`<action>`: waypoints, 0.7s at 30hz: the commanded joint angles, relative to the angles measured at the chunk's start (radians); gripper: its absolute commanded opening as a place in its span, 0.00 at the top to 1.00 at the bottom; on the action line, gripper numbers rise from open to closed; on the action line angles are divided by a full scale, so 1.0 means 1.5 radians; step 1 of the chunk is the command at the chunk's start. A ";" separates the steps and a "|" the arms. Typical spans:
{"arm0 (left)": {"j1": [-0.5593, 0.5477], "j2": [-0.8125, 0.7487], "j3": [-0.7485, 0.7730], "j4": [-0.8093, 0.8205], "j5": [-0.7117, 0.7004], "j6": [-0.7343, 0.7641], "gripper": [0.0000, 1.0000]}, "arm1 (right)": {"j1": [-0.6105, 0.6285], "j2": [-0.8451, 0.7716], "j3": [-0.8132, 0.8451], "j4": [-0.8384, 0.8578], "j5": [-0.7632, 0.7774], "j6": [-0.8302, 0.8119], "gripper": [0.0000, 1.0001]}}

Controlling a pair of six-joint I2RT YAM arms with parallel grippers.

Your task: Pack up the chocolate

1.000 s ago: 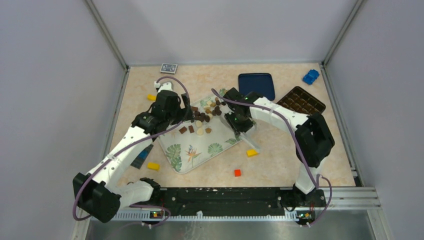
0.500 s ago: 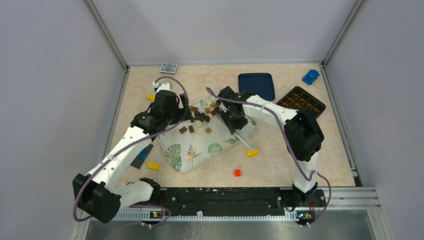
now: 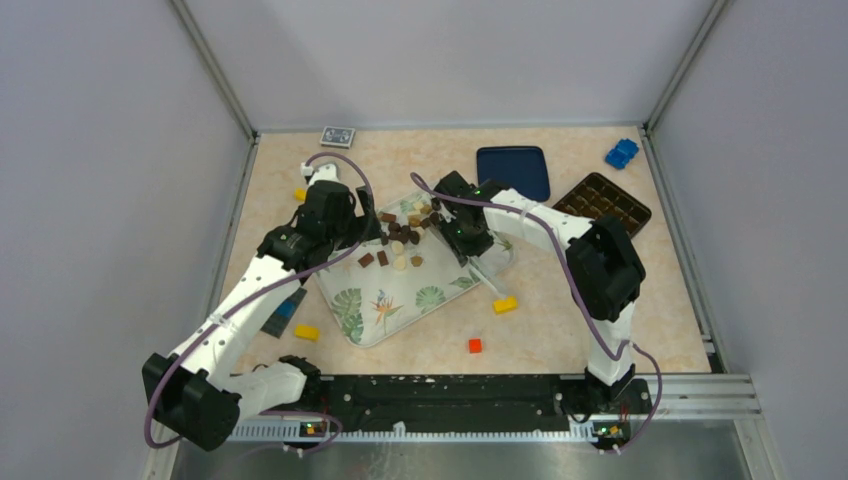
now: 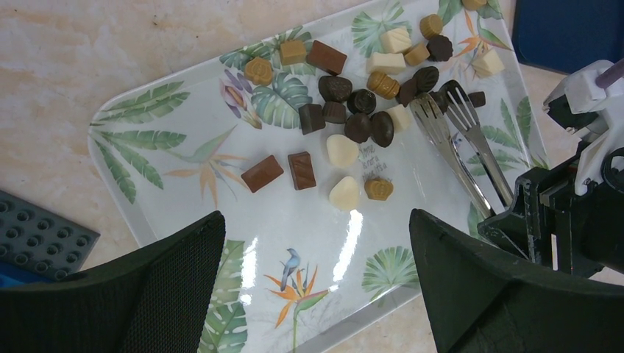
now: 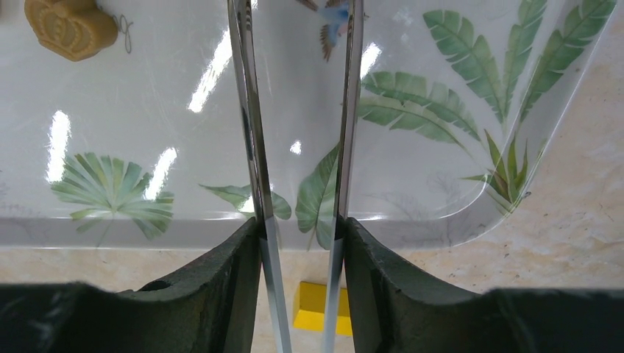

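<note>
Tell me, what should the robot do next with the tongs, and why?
Probably ease the tongs forward a touch, so their open tips straddle one dark chocolate at the pile's edge. The right end effector grips the tongs. Their tips are over the tray, right beside the pile, and I can't see a piece clearly caught between them.

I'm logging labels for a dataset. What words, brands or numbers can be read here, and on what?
Nothing legible.
Tray: tiny dark print beside the chocolates, too small to read.
Card: pattern only, too blurred to read.
Tongs: no marking seen.
</note>
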 commanded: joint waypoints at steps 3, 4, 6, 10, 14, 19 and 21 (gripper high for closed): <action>0.005 -0.021 0.011 0.013 0.002 0.008 0.01 | 0.010 -0.002 0.026 0.022 0.020 -0.001 0.66; 0.005 -0.022 0.010 0.013 0.002 0.008 0.01 | 0.010 -0.004 0.026 0.022 0.022 0.001 0.69; 0.005 -0.023 0.011 0.013 0.003 0.010 0.01 | 0.010 -0.016 0.024 0.020 0.026 0.003 0.74; 0.006 -0.025 0.012 0.013 0.003 0.014 0.01 | 0.010 -0.059 0.012 0.010 0.025 0.012 0.80; 0.007 -0.024 0.012 0.017 0.003 0.017 0.01 | 0.010 -0.113 -0.013 0.000 0.009 0.018 0.84; 0.009 -0.015 0.013 0.023 0.008 0.020 0.01 | 0.009 -0.176 -0.050 -0.024 0.021 0.029 0.87; 0.009 -0.012 0.015 0.025 0.011 0.021 0.01 | 0.000 -0.206 -0.069 -0.031 0.028 0.037 0.87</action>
